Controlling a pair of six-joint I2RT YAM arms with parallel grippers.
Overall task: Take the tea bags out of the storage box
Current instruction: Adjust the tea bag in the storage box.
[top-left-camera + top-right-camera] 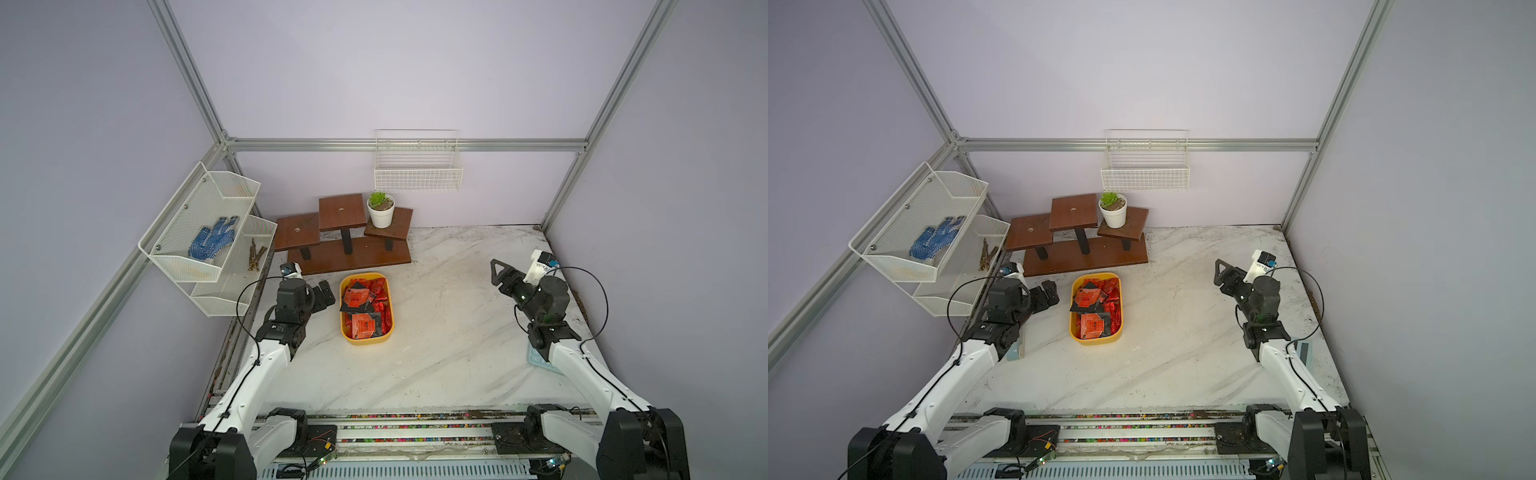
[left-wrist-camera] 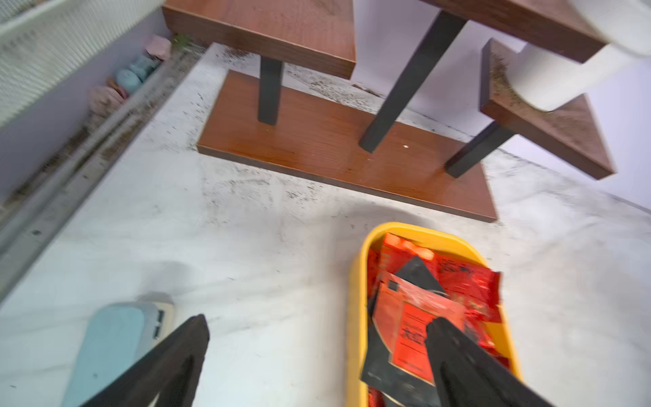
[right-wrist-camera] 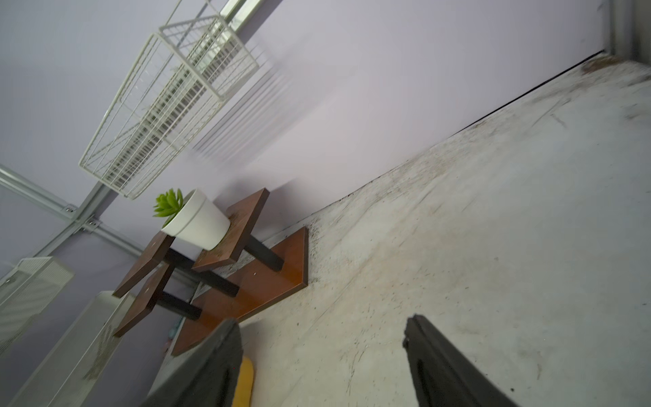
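Observation:
The yellow storage box sits on the marble table left of centre, in front of the wooden stand. It is full of red foil and black tea bags. My left gripper hovers open just left of the box. In the left wrist view one finger hangs over the tea bags and the other over bare table, with the box wall between them. My right gripper stands open and empty far to the right, above bare table.
A tiered wooden stand with a potted plant stands behind the box. A wire basket hangs on the back wall. Mesh shelves on the left wall hold a blue glove. Pale blue devices lie under each forearm.

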